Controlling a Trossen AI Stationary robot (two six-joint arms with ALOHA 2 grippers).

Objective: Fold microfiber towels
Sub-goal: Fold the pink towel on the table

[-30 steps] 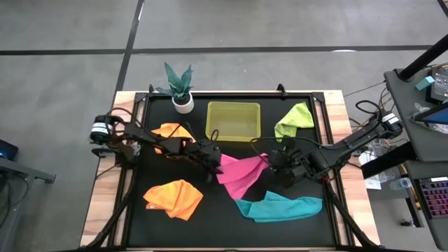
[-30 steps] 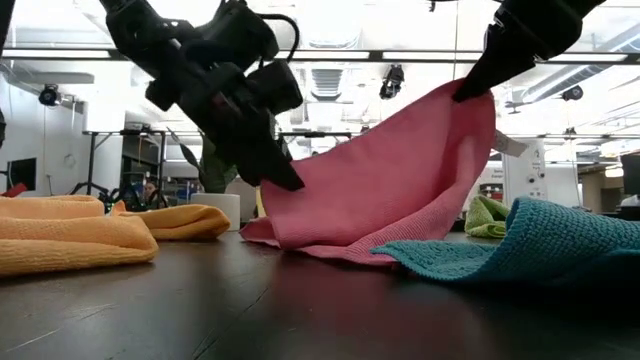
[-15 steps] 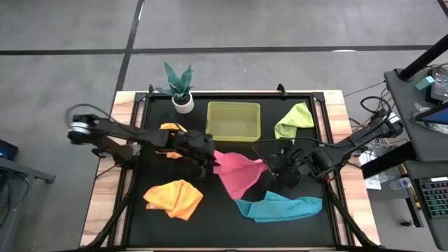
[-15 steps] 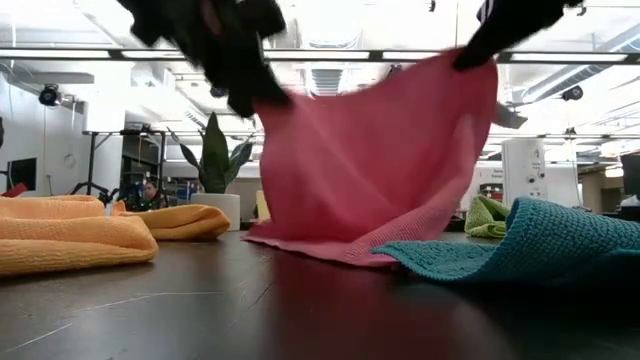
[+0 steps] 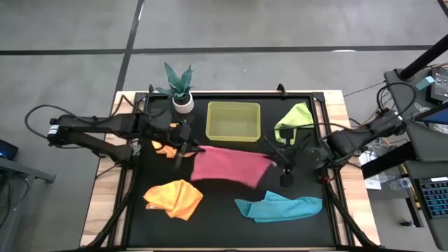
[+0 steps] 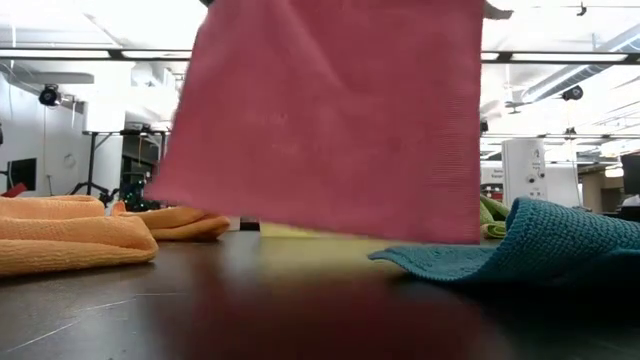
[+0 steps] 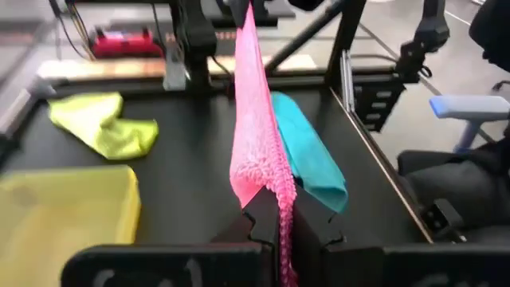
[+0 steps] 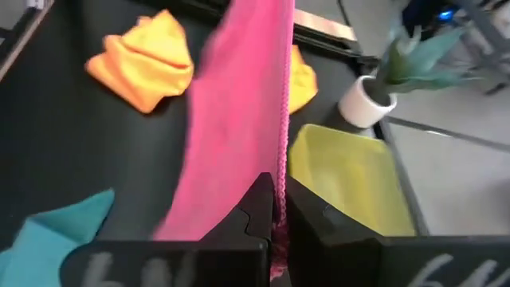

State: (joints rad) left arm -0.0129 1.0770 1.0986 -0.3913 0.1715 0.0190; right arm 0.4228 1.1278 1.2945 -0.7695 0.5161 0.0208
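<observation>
The pink towel (image 5: 227,166) hangs spread out between my two grippers over the middle of the black table; in the low view the pink towel (image 6: 330,120) is a flat sheet with its lower edge (image 6: 330,232) just above the table. My left gripper (image 5: 191,150) is shut on its left top corner and my right gripper (image 5: 274,160) on its right top corner. One orange towel (image 5: 173,197) lies crumpled at the near left, another orange towel (image 5: 165,147) shows partly under my left arm. A teal towel (image 5: 278,206) lies near right and a lime green towel (image 5: 294,120) far right. My left gripper pinches the pink towel's top corner (image 7: 273,195) between its two fingers, which come slanting down from the table's left. The top edge runs taut away from the fingers toward the other arm. The cloth hangs below, clear of the table. My right gripper pinches the opposite top corner (image 8: 280,182) between its two fingers, slanting down from the table's right. The hemmed edge runs straight out from the fingers and the sheet hangs below it, lifted clear.
A translucent yellow-green bin (image 5: 233,120) stands at the far middle, just behind the hanging towel. A potted plant (image 5: 180,87) stands at the far left. A raised black frame (image 5: 318,105) borders the table. Bare black surface lies under the towel.
Both grippers have risen, and my left gripper has drawn back toward the table's left edge. The pink towel, which lay draped with its lower part on the table, has been lifted clear and pulled out into a flat hanging sheet, its top edge taut.
</observation>
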